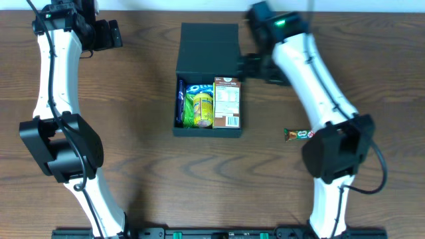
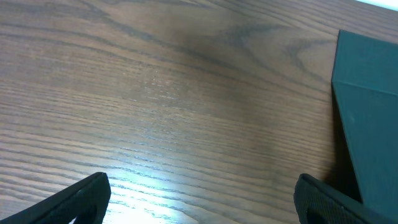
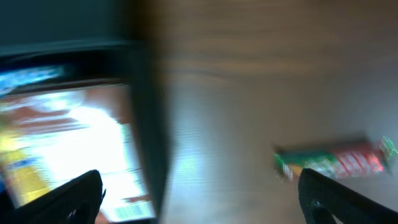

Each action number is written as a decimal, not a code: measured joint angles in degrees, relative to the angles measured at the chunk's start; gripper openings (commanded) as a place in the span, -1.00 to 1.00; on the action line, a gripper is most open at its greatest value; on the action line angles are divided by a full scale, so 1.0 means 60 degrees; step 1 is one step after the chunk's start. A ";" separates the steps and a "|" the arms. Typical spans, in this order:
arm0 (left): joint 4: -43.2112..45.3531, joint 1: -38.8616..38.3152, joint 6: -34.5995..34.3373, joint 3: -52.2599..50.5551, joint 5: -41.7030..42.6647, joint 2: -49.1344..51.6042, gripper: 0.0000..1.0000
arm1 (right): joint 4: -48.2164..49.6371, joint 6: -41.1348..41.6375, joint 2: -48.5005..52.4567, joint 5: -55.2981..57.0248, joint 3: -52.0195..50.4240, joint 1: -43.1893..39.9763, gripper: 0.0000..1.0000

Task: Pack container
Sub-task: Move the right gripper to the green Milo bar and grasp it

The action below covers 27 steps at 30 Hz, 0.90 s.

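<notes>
Where the overhead camera looks down on the wooden table (image 1: 146, 166), the container (image 1: 207, 129) sits at the middle with its flap lid (image 1: 209, 41) laid open behind it; inside it, side by side, lie a blue biscuit packet (image 1: 188, 91), a yellow-green packet (image 1: 202, 109) and a brown-and-white carton (image 1: 227, 103) with its printed label facing up; a snack bar (image 1: 299, 135) lies on the bare wood to the right of the container, well apart from it. The left gripper (image 1: 114, 34) hangs far to the left of the container, level with the lid, and touches nothing; the right gripper (image 1: 247, 66) is just beside the container's right wall, near the hinge line, and whether it touches the wall cannot be told from here.

In the left wrist view, the left gripper (image 2: 202, 205) shows its two fingertips spread wide at the bottom corners with only wood grain between them; a dark panel of the container (image 2: 367, 118) fills the right edge.

In the right wrist view, which is heavily blurred, the right gripper (image 3: 199, 202) has its fingers splayed apart and pinches nothing; the container's dark wall (image 3: 146, 124) runs between them, with the carton (image 3: 81, 143) on one side of that wall and the snack bar (image 3: 336, 158) out on the wood on the other.
</notes>
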 measured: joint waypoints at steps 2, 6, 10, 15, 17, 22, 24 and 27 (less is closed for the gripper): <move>0.0004 0.0000 0.0000 0.0000 -0.0004 0.0000 0.91 | -0.0503 0.0470 0.0000 -0.0018 -0.0047 -0.0601 0.98; 0.0004 0.0000 0.0000 0.0000 -0.0004 0.0000 0.91 | -0.1184 0.1351 0.0000 -0.0022 -0.0623 -0.1752 0.98; 0.0004 0.0000 0.0000 0.0000 -0.0004 0.0000 0.91 | -0.1111 0.1974 0.0000 -0.0018 -0.1869 -0.2572 0.98; -0.0004 0.0000 0.0000 0.0000 -0.0004 0.0000 0.91 | -0.0186 0.2306 0.0000 -0.0113 -0.3337 -0.2798 0.98; -0.0004 0.0000 0.0000 0.0000 -0.0004 0.0000 0.91 | 0.0157 0.2426 0.0000 -0.0240 -0.3668 -0.2787 0.99; 0.0000 0.0000 0.0000 0.0000 -0.0004 0.0000 0.91 | 0.1242 0.2747 -0.0004 -0.0903 -0.4575 -0.2787 0.98; 0.0000 0.0000 0.0000 0.0000 -0.0004 0.0000 0.91 | 0.1526 0.2896 -0.0004 -0.1162 -0.5005 -0.2787 0.97; 0.0000 0.0000 0.0000 0.0000 -0.0004 0.0000 0.91 | 0.1654 0.3060 -0.0004 -0.1381 -0.5446 -0.2787 0.96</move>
